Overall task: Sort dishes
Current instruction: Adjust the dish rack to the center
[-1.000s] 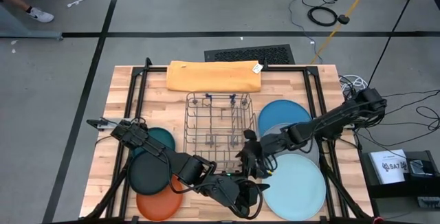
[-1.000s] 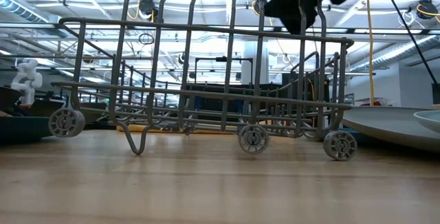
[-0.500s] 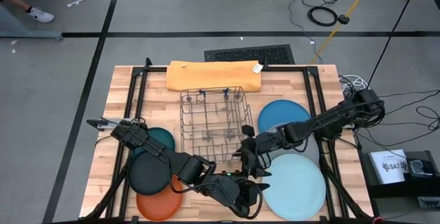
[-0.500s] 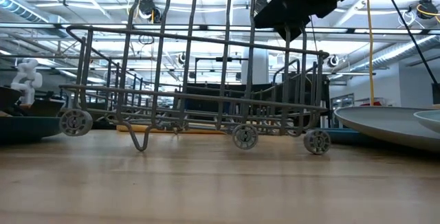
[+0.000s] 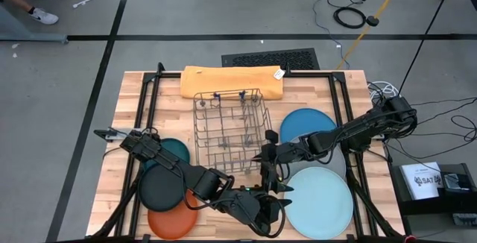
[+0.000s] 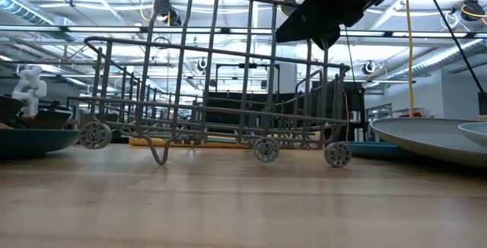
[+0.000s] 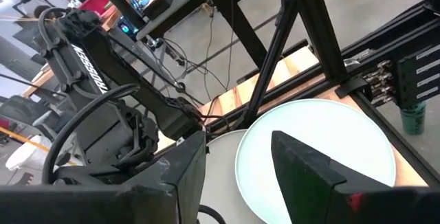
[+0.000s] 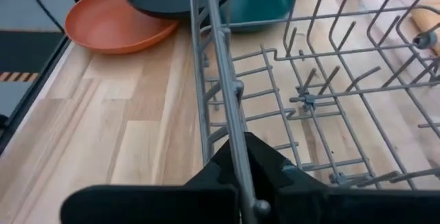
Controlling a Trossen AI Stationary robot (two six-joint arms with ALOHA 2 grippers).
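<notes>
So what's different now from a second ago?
The right gripper has shut its jaws on the rack's rim and dragged the rack toward the table's left and back, turning it slightly. The left gripper stayed open near the front edge, and no plates moved.

White capital letters reading "TROSSEN" ran along the dark robot arm link (image 7: 82, 52), seen beyond the left gripper's own dark fingers (image 7: 302, 169). A white box (image 5: 422, 180) beside the table carried print too small to read.
</notes>
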